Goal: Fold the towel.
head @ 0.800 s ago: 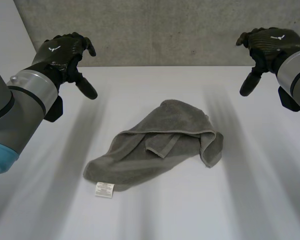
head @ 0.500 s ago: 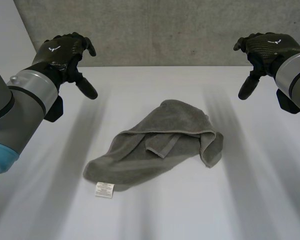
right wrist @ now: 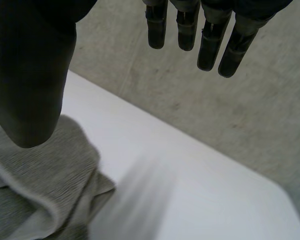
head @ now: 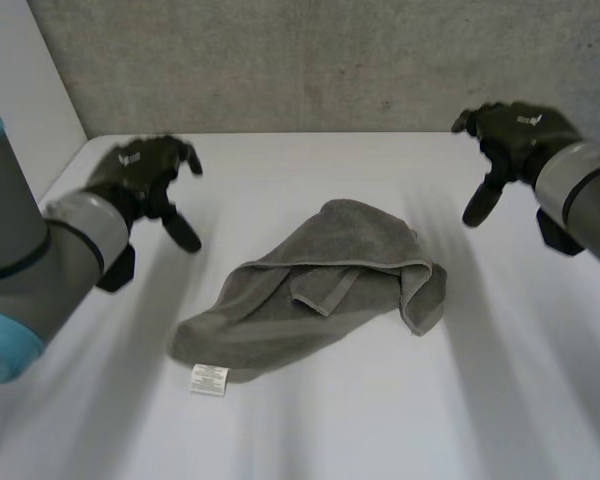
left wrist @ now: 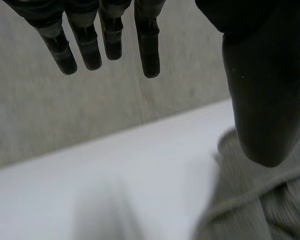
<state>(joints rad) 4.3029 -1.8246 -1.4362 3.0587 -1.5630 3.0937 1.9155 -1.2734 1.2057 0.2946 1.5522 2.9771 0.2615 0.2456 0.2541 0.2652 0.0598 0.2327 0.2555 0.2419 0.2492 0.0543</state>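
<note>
Nearest the robot, a small white care label (head: 208, 379) lies on the white table (head: 380, 430), sewn to the near left end of the grey terry towel (head: 310, 300). The towel sits crumpled in the middle of the table, one hemmed flap (head: 325, 288) turned over on top and its right end bunched into a thick fold (head: 422, 290). It looks soft, limp and light, with a rough pile that is unlikely to slip from a pinch. It has no stiffness, so any lifted part is likely to sag and drag the rest along. The best holds seem to be the hemmed edges and corners, the label end being the easiest to find, and the heap probably needs spreading flat before any fold. Farther off, the left hand (head: 140, 172) hovers above the table to the left of the towel, fingers relaxed and spread, thumb apart, holding nothing. The right hand (head: 510, 130) hangs beyond the towel's right end, likewise wide and empty. Behind both stands a grey concrete wall (head: 330, 60).
</note>
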